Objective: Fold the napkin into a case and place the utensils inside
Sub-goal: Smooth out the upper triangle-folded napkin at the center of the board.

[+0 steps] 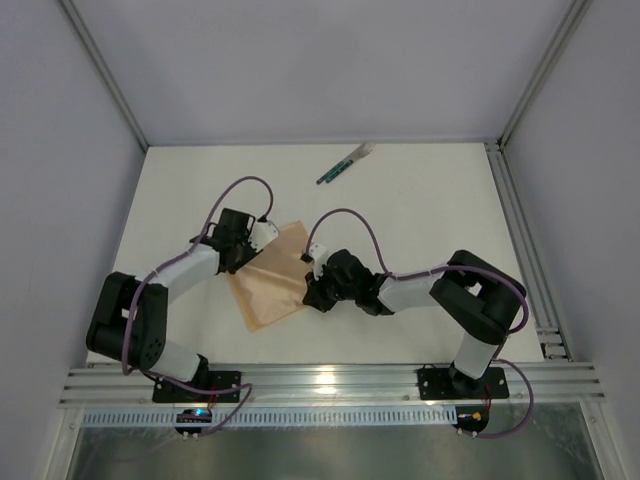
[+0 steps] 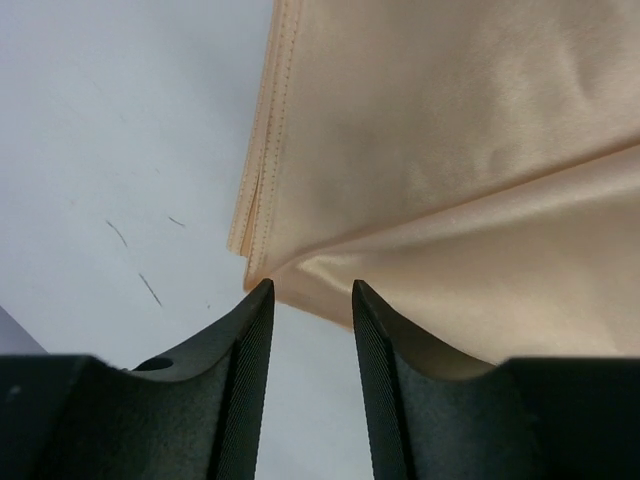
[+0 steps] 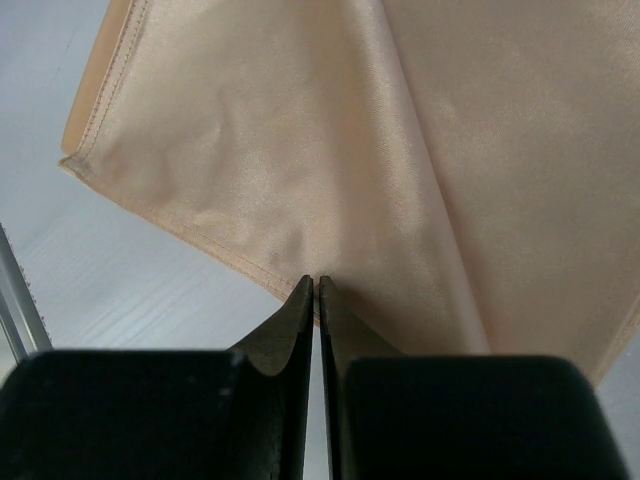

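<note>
Currently, note the soft peach-tan square cloth napkin: it lies partly folded on the white table, mid-field, between both arms.

Your black 2-finger left gripper sits at the cloth's far-left corner. Its jaws are apart with a clear gap and nothing between them, and the stacked hems lie just ahead of the tips. Likely reason: it has just let go of that corner.

Your black right gripper has its jaws together, tips at the near hem. You cannot tell whether any cloth is nipped between them. Likely reason: pinning or lifting that edge for a fold.

Cloth look: satin sheen, stitched hem, at least 2 layers, 1 diagonal crease.

Slim green-handled utensils lie well apart, toward the far edge, not yet inside.
</note>
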### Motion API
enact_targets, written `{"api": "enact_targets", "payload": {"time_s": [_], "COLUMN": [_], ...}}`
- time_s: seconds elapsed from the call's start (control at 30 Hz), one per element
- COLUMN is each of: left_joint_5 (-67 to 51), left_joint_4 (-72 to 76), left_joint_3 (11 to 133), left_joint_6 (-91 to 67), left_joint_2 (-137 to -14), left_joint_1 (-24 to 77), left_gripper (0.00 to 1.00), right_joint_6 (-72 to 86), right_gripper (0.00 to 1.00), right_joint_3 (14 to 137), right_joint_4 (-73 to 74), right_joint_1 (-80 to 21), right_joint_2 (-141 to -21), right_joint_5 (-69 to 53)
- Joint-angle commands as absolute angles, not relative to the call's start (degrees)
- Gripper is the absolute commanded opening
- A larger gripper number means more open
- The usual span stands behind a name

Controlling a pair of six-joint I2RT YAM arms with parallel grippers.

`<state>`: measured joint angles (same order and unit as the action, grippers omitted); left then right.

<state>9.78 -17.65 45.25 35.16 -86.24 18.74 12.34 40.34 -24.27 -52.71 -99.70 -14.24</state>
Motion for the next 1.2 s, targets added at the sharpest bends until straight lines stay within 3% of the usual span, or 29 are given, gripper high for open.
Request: {"api": "enact_targets", "payload": {"time_s": [0.0, 0.27, 0.53, 0.83, 1.17], "left_joint_5": [3.4, -22.0, -19.7, -16.8, -14.1], "left_joint_4": [-22.1, -37.3, -43.1, -38.2, -39.0], "left_joint_3": [49.2, 48.7, 39.9, 36.7, 36.6], "left_joint_6": [32.3, 36.1, 45.9, 47.5, 47.0], "left_joint_2": [-78.0, -65.0, -66.1, -70.7, -71.5], "left_joint_1": [18.8, 20.2, 39.1, 40.3, 40.3], "left_gripper": [0.41, 0.54, 0.52, 0.52, 0.36], "right_joint_6": [14.7, 16.2, 16.8, 16.4, 16.0], "right_gripper": [0.08, 0.08, 0.08, 0.08, 0.08], "right_joint_3": [42.0, 41.3, 41.2, 41.8, 41.7], "right_joint_4": [-26.4, -26.4, -26.0, -26.1, -26.2], "right_joint_1": [-52.9, -52.4, -51.6, -51.6, -51.1], "right_joint_2": [-101.2, -99.8, -99.6, -100.3, -100.5], "right_joint_5": [-14.5, -13.6, -13.2, -12.4, -12.9]}}
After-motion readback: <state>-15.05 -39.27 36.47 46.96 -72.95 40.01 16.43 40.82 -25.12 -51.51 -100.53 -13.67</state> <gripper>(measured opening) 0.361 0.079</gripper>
